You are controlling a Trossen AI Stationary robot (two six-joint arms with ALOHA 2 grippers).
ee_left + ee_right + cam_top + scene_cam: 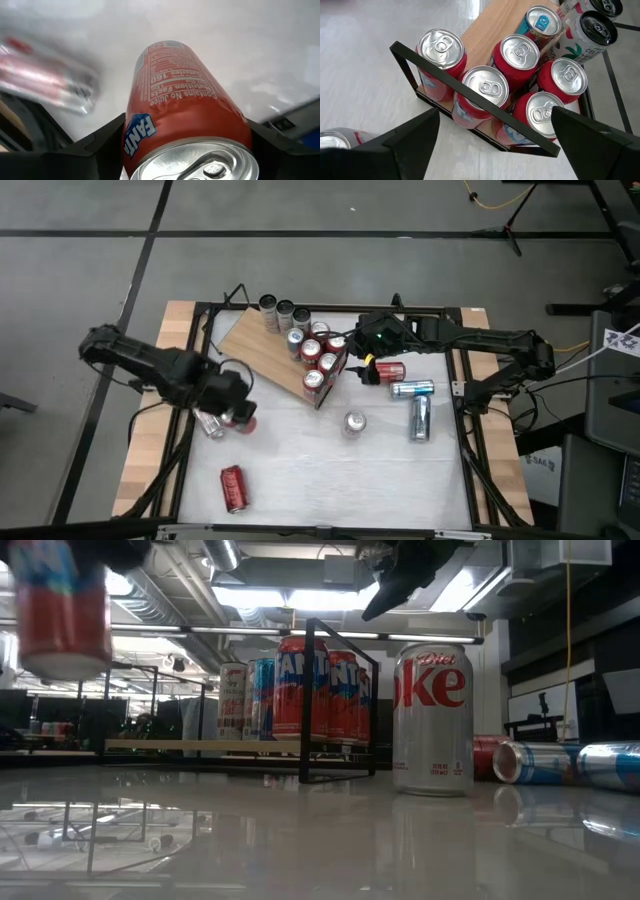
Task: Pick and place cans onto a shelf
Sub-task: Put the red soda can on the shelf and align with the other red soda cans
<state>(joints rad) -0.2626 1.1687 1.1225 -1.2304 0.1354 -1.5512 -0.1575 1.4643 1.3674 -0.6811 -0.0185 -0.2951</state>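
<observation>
A red Fanta can (185,100) hangs above the table's left part with my left gripper (236,410) shut on it; the low view shows this can (62,610) well clear of the tabletop. The shelf (262,348), a wooden board, lies at the far middle. Several cans (485,87) stand upright on its black-framed end (470,95). My right gripper (356,370) hovers open above those cans, touching none. My left gripper pinches the red can's side wall (131,145) near its top end between the two fingers (95,150). The fingers come from above, slanting down, one on each side. The can hangs below them, lifted clear, roughly upright with its silver top toward the wrist.
A Diet Coke can (354,423) stands upright mid-table. A red can (390,370) and two blue-silver cans (418,405) lie on their sides at the right. Another red can (233,487) lies near the front left, and a pale can (210,423) lies under my left arm.
</observation>
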